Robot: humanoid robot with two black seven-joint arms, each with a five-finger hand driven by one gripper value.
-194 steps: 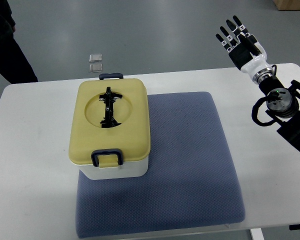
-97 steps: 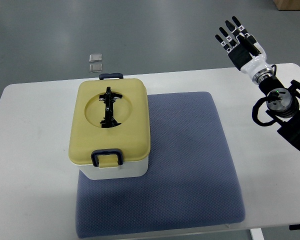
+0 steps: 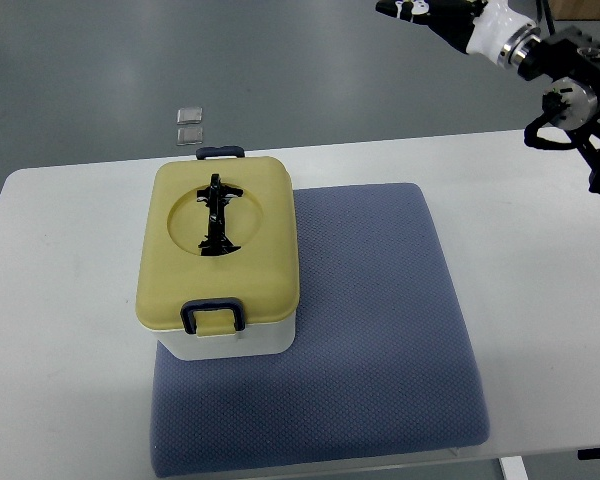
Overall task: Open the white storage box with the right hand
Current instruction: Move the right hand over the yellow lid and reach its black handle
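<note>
Since half a second ago, my right hand [image 3: 430,12] is swinging up and leftward to the picture's top edge, well apart from the white plastic storage box [image 3: 218,268]; its fingers are cut off, so I cannot tell their state. That box, yellow lid [image 3: 217,243] closed, is sitting on the blue-grey textured mat [image 3: 370,330] atop the white table [image 3: 60,300]

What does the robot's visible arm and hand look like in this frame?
Only the right arm shows. The right hand has black fingers with small white patches and a white wrist shell. Behind it sit a silver ring, black joint housings and looped black cables on the right arm.
</note>
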